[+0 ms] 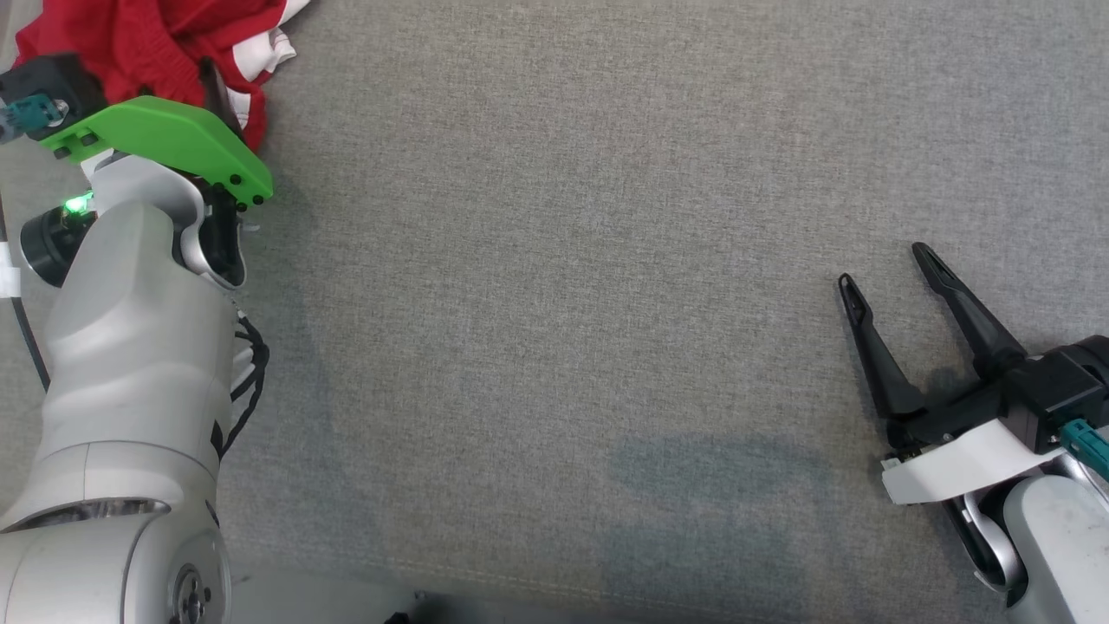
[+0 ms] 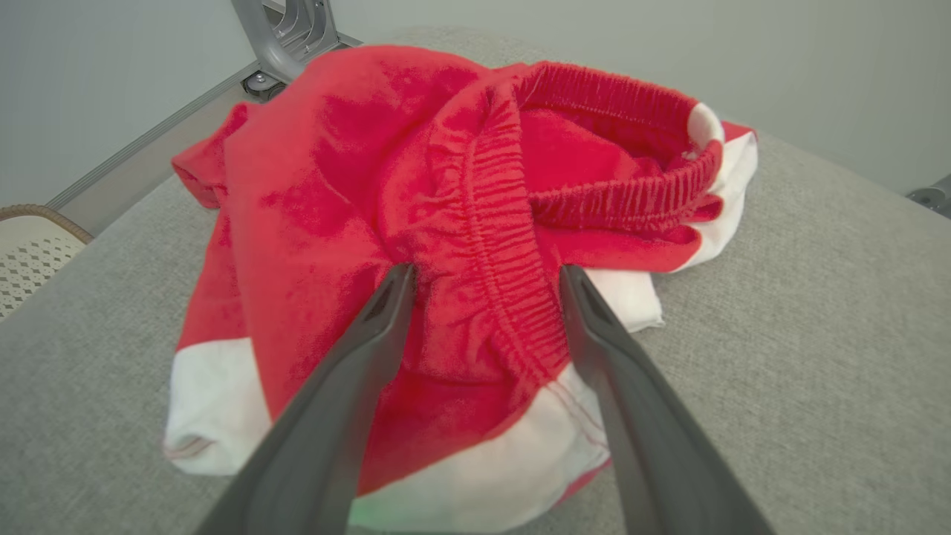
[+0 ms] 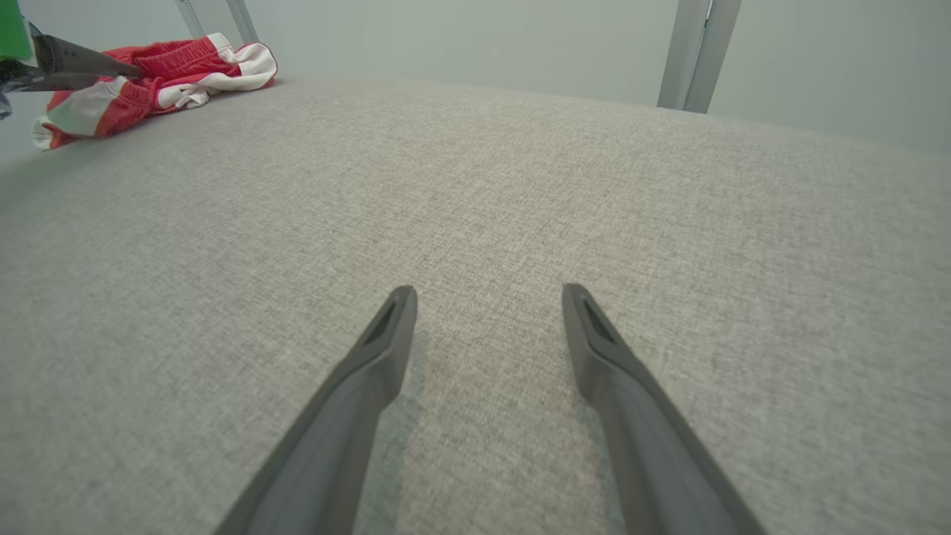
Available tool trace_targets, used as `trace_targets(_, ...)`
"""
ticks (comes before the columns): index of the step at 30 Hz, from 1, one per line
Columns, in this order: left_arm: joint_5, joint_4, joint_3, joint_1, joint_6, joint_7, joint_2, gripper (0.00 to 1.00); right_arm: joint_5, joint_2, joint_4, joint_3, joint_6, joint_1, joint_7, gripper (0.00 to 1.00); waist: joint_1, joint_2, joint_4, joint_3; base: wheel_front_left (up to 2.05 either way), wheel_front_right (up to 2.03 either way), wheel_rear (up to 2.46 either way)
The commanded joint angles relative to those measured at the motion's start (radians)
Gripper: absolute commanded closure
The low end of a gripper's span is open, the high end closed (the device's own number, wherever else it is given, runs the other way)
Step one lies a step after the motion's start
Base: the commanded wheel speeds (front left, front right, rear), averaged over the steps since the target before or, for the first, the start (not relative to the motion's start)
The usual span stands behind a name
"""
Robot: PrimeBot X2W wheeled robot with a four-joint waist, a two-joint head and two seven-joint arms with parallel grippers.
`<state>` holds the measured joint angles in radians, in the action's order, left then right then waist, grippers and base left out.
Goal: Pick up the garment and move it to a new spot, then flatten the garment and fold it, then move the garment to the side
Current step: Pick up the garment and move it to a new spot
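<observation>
surface: grey woven fabric top point(image 1: 554, 286), seam along near edge
wall: pale grey-green wall point(image 3: 461, 37) on far side
frame: metal posts point(image 3: 695, 52) at far edge
light: even, soft shadows on fabric

No text, label, brand, number or sign legible anywhere, whether between the jaws, ahead of them or beside them.
</observation>
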<state>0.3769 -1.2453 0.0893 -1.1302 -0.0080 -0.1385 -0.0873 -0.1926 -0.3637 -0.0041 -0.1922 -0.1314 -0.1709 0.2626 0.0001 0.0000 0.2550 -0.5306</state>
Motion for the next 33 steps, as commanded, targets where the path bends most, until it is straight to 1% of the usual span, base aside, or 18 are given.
trace_targets(1,0.008,-0.014,-0.001,-0.015,0.015,0.014,-0.005,0.00,-0.012,-0.008,0.002,-0.002,0.002,-0.011,0.002,0.00,-0.0001,0.0000,-0.003,-0.013,0.00,0.00,0.00)
trace_targets(3,0.009,-0.018,-0.002,-0.017,0.019,0.018,-0.005,0.00,-0.011,-0.010,0.003,-0.002,0.002,-0.011,0.002,0.00,-0.0001,0.0000,-0.003,-0.015,0.00,0.00,0.00)
trace_targets(7,0.008,-0.031,-0.011,-0.010,0.013,0.022,-0.004,0.00,-0.013,-0.011,0.011,-0.003,0.002,-0.017,0.002,0.00,-0.0001,0.0000,-0.004,-0.019,0.00,0.00,0.00)
trace_targets(8,0.009,-0.032,-0.012,-0.007,0.016,0.013,-0.007,0.56,-0.014,-0.008,0.013,-0.005,0.002,-0.019,0.002,0.00,-0.0001,0.0000,-0.004,-0.018,0.00,0.00,0.00)
trace_targets(9,0.007,-0.033,-0.014,-0.002,0.022,0.006,-0.009,1.00,-0.015,-0.005,0.017,-0.006,0.002,-0.020,0.002,0.00,-0.0001,0.0000,-0.004,-0.014,0.00,0.00,0.00)
trace_targets(10,-0.001,-0.034,-0.020,0.004,0.026,-0.002,-0.011,1.00,-0.015,-0.002,0.019,-0.009,0.001,-0.020,0.002,0.00,-0.0001,0.0000,-0.004,-0.011,0.00,0.00,0.00)
trace_targets(12,-0.001,-0.035,-0.024,0.013,0.018,-0.027,-0.013,1.00,-0.019,0.004,0.023,-0.015,0.001,-0.022,0.002,0.00,-0.0001,0.0000,-0.005,0.001,0.00,0.00,0.00)
trace_targets(17,-0.006,-0.026,-0.033,0.036,-0.011,-0.098,-0.028,1.00,-0.020,0.024,0.027,-0.019,0.001,-0.021,0.002,0.00,-0.0001,0.0000,-0.008,0.052,0.00,0.00,0.00)
trace_targets(21,-0.012,0.019,-0.037,0.074,-0.045,-0.124,-0.043,1.00,-0.026,0.050,0.034,-0.019,0.001,-0.005,0.002,0.00,-0.0001,0.0000,-0.015,0.119,0.00,0.00,0.00)
trace_targets(24,-0.040,0.129,-0.044,0.125,-0.056,-0.128,-0.051,1.00,-0.027,0.067,0.040,-0.025,0.002,0.011,0.002,0.00,-0.0001,0.0000,-0.023,0.180,0.00,0.00,0.00)
trace_targets(29,-0.060,0.354,-0.028,0.262,-0.080,-0.127,-0.031,1.00,-0.034,0.093,0.038,-0.019,0.001,0.047,0.002,0.00,-0.0001,0.0000,-0.044,0.291,0.00,0.00,0.00)
trace_targets(33,-0.046,0.521,-0.010,0.376,-0.103,-0.126,-0.004,1.00,-0.038,0.110,0.032,-0.018,0.001,0.072,0.002,0.00,-0.0001,0.0000,-0.075,0.372,0.00,0.00,0.00)
